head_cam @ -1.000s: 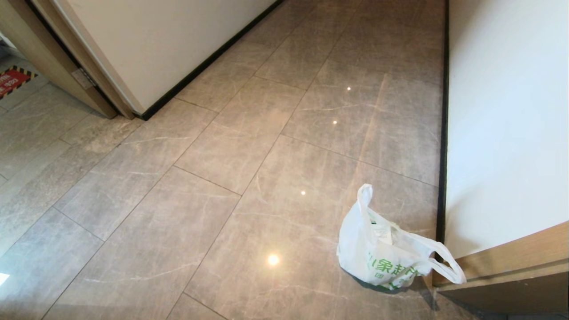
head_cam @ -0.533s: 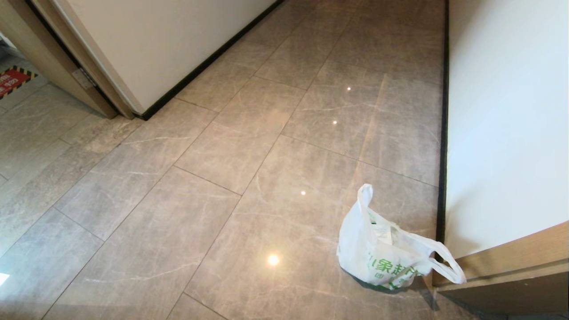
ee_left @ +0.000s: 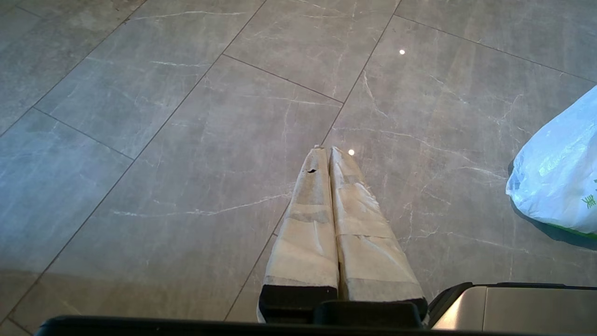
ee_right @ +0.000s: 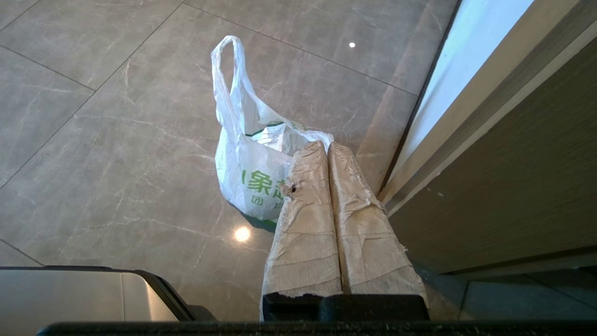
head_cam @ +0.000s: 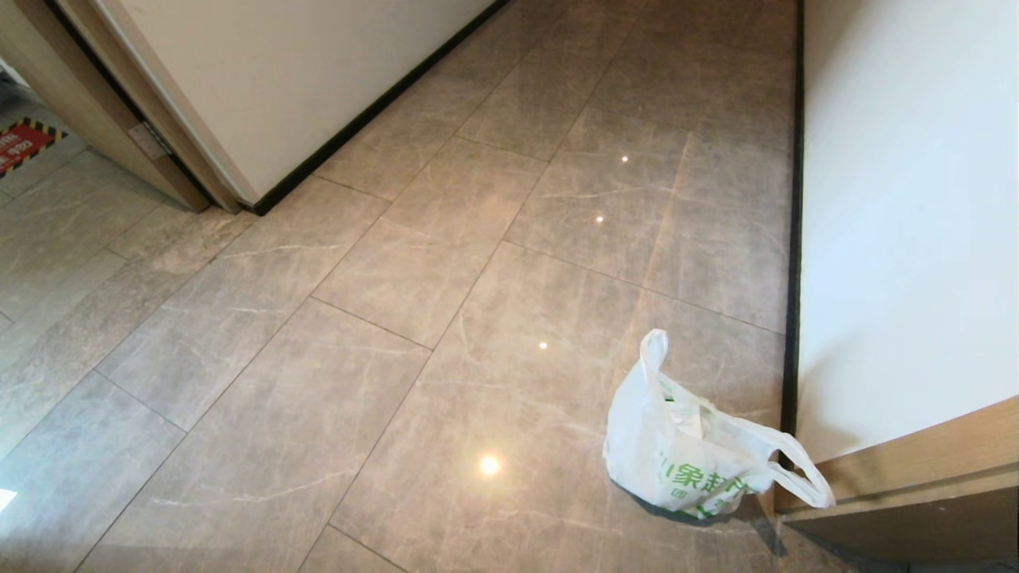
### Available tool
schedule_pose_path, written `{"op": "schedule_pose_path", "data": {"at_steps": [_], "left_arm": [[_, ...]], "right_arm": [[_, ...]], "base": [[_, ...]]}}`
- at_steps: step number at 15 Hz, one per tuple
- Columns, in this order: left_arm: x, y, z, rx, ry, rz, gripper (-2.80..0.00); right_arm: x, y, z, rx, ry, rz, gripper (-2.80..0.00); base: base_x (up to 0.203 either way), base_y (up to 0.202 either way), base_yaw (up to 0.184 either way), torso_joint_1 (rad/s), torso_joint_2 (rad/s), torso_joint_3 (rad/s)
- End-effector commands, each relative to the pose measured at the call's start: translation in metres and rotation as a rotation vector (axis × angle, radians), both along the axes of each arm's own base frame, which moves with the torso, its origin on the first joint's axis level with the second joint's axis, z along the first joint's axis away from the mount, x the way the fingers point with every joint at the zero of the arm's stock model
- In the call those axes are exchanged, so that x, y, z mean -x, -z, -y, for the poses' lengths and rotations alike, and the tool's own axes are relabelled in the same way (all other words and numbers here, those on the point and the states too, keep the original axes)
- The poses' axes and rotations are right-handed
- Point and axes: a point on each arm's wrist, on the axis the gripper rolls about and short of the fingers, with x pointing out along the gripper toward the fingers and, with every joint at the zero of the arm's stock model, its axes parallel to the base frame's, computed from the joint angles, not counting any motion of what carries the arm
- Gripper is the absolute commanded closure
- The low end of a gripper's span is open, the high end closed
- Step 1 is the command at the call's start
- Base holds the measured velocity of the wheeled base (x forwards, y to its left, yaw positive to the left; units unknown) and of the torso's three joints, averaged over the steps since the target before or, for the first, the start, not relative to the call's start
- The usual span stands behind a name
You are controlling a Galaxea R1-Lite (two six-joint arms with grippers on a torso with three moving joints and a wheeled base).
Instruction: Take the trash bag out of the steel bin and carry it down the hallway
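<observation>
The trash bag (head_cam: 685, 454), white thin plastic with green print and two loop handles, sits slumped on the hallway floor (head_cam: 446, 263) close to the right wall. Neither arm shows in the head view. My right gripper (ee_right: 325, 144) is shut and empty; it hangs above and nearer than the trash bag (ee_right: 247, 158), whose one handle stands upright. My left gripper (ee_left: 325, 149) is shut with nothing in it, over bare tiles, and the trash bag (ee_left: 559, 177) lies off to its side. The steel bin is out of view.
A cream wall (head_cam: 899, 199) with a black baseboard (head_cam: 792, 239) runs along the right, ending in a wooden door frame (head_cam: 899, 469) beside the bag. At the far left is another door frame (head_cam: 103, 103) and a red floor sticker (head_cam: 24, 143).
</observation>
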Motion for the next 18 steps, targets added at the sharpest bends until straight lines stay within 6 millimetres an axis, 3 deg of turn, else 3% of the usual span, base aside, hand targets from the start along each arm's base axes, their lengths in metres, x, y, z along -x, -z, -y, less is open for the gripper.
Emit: {"op": "schedule_pose_path", "data": {"at_steps": [1, 18], "left_arm": [[-0.0001, 0.0000, 0.0000, -0.002, -0.001, -0.001, 0.00], [-0.0001, 0.0000, -0.0001, 0.007, -0.002, -0.001, 0.00]], "right_arm": [[-0.0002, 0.0003, 0.0000, 0.001, -0.001, -0.002, 0.00], [-0.0002, 0.0003, 0.0000, 0.001, 0.000, -0.002, 0.00]], "base": [[0.000, 0.000, 0.000, 0.000, 0.00, 0.000], [0.000, 0.000, 0.000, 0.002, 0.00, 0.184]]}}
